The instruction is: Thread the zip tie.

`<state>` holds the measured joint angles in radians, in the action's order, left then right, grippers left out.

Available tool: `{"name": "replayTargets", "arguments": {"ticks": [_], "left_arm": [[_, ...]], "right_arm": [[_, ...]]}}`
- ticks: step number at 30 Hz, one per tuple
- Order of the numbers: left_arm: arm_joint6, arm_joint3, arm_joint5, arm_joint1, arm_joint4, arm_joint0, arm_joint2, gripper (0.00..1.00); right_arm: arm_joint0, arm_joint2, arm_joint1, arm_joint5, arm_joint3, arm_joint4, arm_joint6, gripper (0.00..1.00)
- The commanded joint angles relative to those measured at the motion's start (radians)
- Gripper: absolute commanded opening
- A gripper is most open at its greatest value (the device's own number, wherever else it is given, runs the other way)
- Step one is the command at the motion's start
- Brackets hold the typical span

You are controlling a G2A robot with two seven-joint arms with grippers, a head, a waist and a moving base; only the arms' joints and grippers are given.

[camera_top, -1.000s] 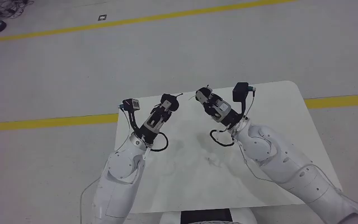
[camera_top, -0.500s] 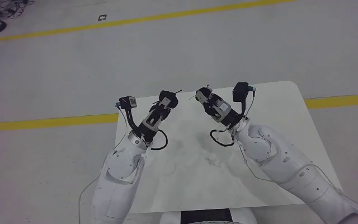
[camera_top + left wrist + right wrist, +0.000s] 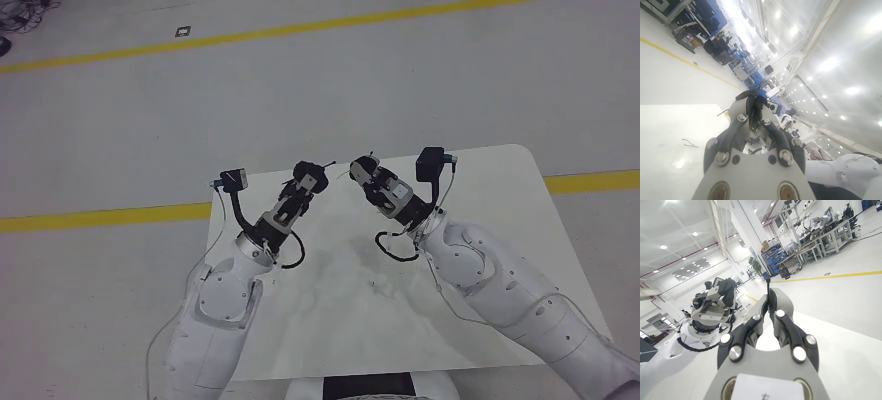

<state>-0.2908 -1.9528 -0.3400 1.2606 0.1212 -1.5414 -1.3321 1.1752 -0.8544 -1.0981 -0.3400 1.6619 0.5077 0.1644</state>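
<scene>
A thin black zip tie (image 3: 768,283) stands upright between the pads of my right gripper (image 3: 769,296), which is shut on it, its square head just above the fingertips. In the top view my right gripper (image 3: 362,172) and left gripper (image 3: 312,178) are held up over the far side of the white table (image 3: 480,200), tips a short gap apart. My left gripper (image 3: 753,103) is shut, and a thin black strand of zip tie (image 3: 721,113) sticks out beside its fingers. The left arm's wrist (image 3: 710,311) faces the right gripper.
A small bent black scrap (image 3: 690,145) lies on the table's middle, also a faint mark (image 3: 378,287) from above. Black cable loops (image 3: 395,248) hang at both forearms. Yellow floor lines (image 3: 100,217) run beyond the table's edges.
My left gripper has moved to the right, closing the gap toward the right gripper. The right arm has kept still.
</scene>
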Motion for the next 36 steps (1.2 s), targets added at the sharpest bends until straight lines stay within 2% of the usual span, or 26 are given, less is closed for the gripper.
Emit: {"name": "replayTargets", "arguments": {"ticks": [1,3,6,9,14,31,36], "left_arm": [[0.023,0.003,0.0,-0.006,0.011,0.002,0.009,0.0],[0.047,0.008,0.0,-0.012,0.018,0.004,0.012,0.0],[0.047,0.008,0.0,-0.012,0.018,0.004,0.012,0.0],[0.047,0.008,0.0,-0.012,0.018,0.004,0.012,0.0],[0.047,0.008,0.0,-0.012,0.018,0.004,0.012,0.0],[0.047,0.008,0.0,-0.012,0.018,0.004,0.012,0.0],[0.047,0.008,0.0,-0.012,0.018,0.004,0.012,0.0]], "right_arm": [[0.0,0.0,0.0,0.0,0.0,0.0,0.0,0.0],[0.0,0.0,0.0,0.0,0.0,0.0,0.0,0.0],[0.006,-0.019,-0.001,0.0,0.016,0.022,0.017,0.0],[0.022,-0.034,0.001,0.0,0.052,0.036,0.073,0.0],[0.027,-0.022,0.011,0.0,0.102,0.075,0.159,0.0],[-0.031,0.056,0.043,0.0,0.092,0.146,0.28,0.0],[-0.038,0.061,0.047,0.0,0.09,0.172,0.285,0.0]]}}
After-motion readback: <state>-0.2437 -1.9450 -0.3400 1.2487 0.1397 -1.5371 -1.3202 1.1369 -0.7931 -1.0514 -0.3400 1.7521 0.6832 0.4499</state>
